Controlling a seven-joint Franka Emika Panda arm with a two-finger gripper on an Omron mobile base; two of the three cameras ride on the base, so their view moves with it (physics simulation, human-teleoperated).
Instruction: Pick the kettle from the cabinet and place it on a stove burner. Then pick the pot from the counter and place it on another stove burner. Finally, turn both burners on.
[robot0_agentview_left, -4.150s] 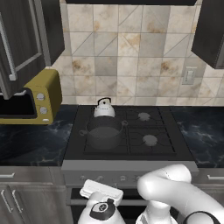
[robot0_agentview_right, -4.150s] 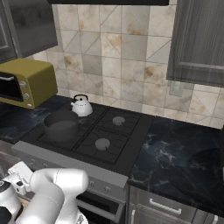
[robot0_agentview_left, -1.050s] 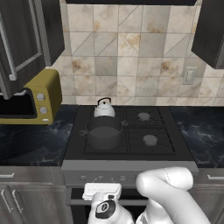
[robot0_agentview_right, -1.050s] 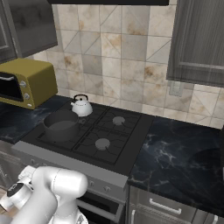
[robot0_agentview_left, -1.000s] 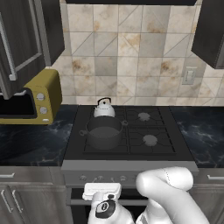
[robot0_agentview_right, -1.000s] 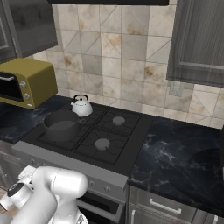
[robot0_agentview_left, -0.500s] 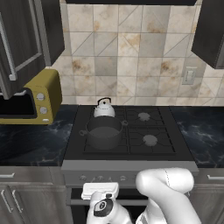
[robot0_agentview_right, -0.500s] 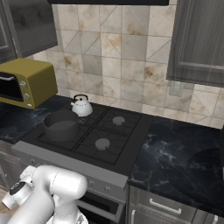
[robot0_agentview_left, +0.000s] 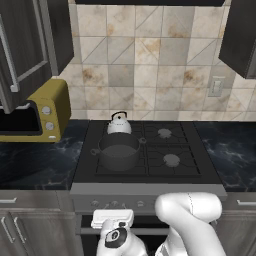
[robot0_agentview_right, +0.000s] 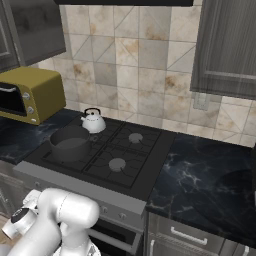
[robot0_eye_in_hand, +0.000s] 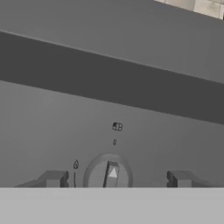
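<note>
Hand view: claw (robot0_eye_in_hand: 114, 178) spread around a stove knob (robot0_eye_in_hand: 108, 173), fingertips (robot0_eye_in_hand: 53, 178) cut off below.

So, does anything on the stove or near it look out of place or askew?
Nothing stands out. The kettle and the pot both sit upright on the left burners, nothing is spilled. The cabinet door above the microwave is closed. The open gripper faces a stove knob.
</note>
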